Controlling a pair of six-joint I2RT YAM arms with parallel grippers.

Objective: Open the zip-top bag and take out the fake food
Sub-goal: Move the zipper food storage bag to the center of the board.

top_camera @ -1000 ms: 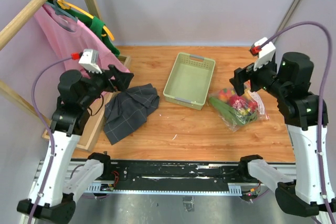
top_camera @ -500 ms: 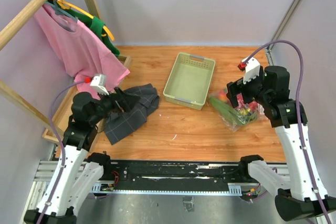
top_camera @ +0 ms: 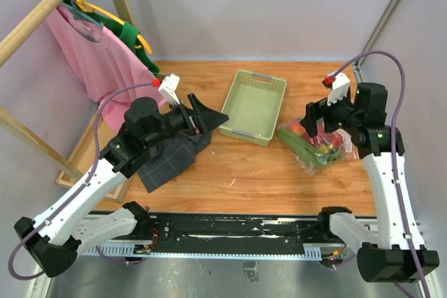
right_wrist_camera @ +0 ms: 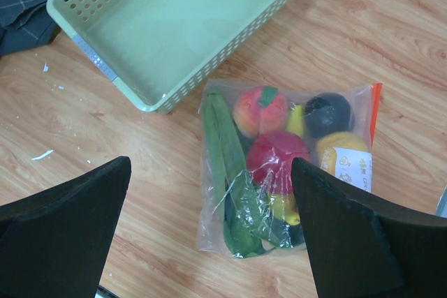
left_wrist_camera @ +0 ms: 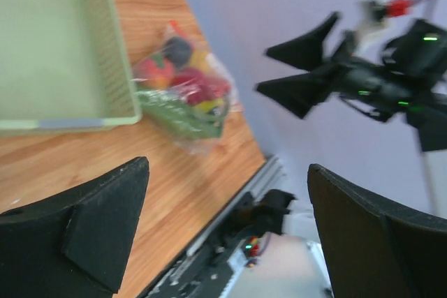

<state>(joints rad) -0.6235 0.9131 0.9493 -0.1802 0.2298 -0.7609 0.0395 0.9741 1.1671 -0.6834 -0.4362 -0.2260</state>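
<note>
Two grippers, both with matte black wedge-shaped fingers spread wide and holding nothing. The right gripper [top_camera: 312,121] hangs above the zip-top bag [right_wrist_camera: 286,172], which lies flat on the table [right_wrist_camera: 105,137] right of centre in the top view, just beside the near corner of the tray [right_wrist_camera: 91,48]. One bag: clear, crinkly film with an orange-red zip strip along its right edge in the right wrist view and a white label, still zipped. The fake food [right_wrist_camera: 279,160] inside is glossy: one long green leafy piece, two reddish round ones (one with a green leaf on top), one dark round one, and yellow bits partly hidden. One tray, pale green perforated plastic, rectangular. The table is wood-grained. The left gripper [top_camera: 211,113] points at the tray's lower-left edge, above one rumpled dark checked cloth [top_camera: 171,150]. A second ago the left arm was folded back at the left by the pink shirt [top_camera: 91,54]; it has since swung toward centre. The bag has not moved.
</note>
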